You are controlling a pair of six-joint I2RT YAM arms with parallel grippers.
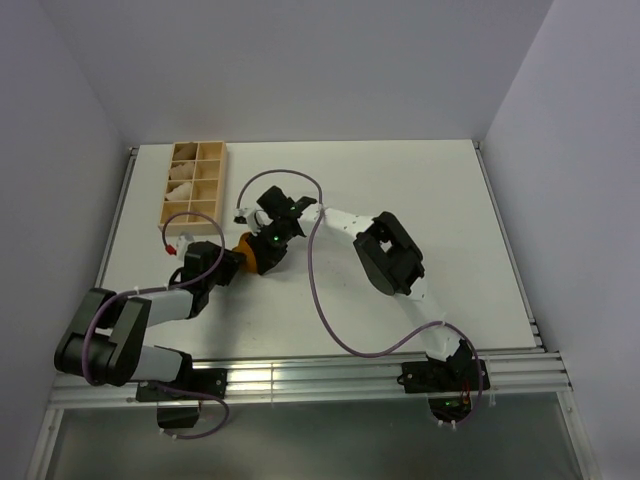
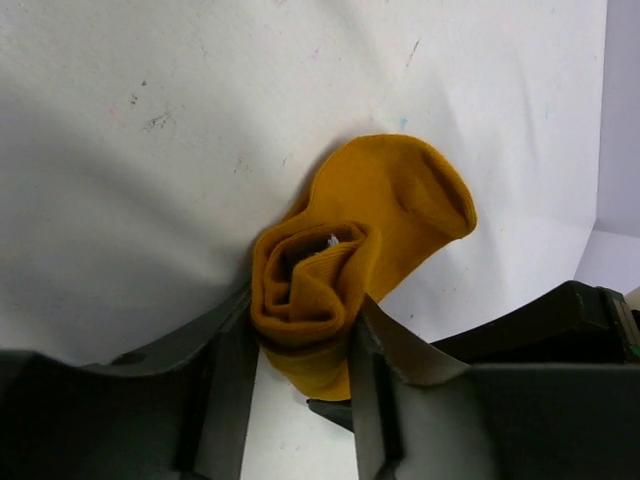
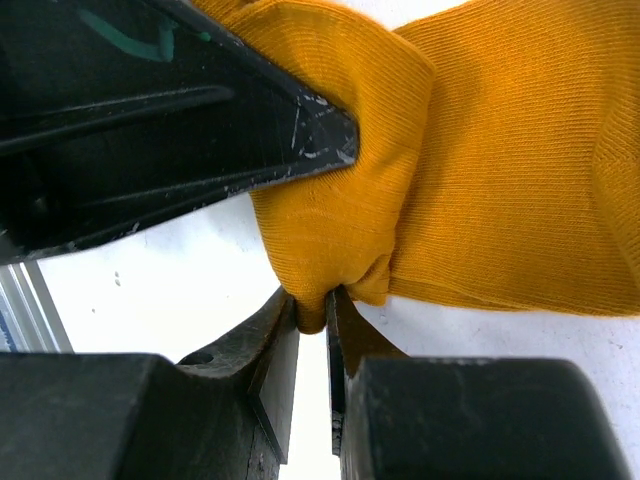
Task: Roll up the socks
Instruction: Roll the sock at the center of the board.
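Left gripper (image 2: 302,315) is clamping the rolled end of the sock (image 2: 395,200), jaws pressing on both sides of the coil. Right gripper (image 3: 312,300) is pinching a fold at the roll's edge, jaws nearly together on fabric. Sock is lying on the table (image 2: 140,150) between the two wrists, with its loose end fanning out flat beyond the roll. Looks roughly half rolled. For this step, left should be holding the core firm without crushing it. Right should be wrapping the loose end over tight, no slack, edges aligned. Risk: the pinch slipping and the coil springing open. Tray (image 1: 196,185) is sitting further back left, well apart.
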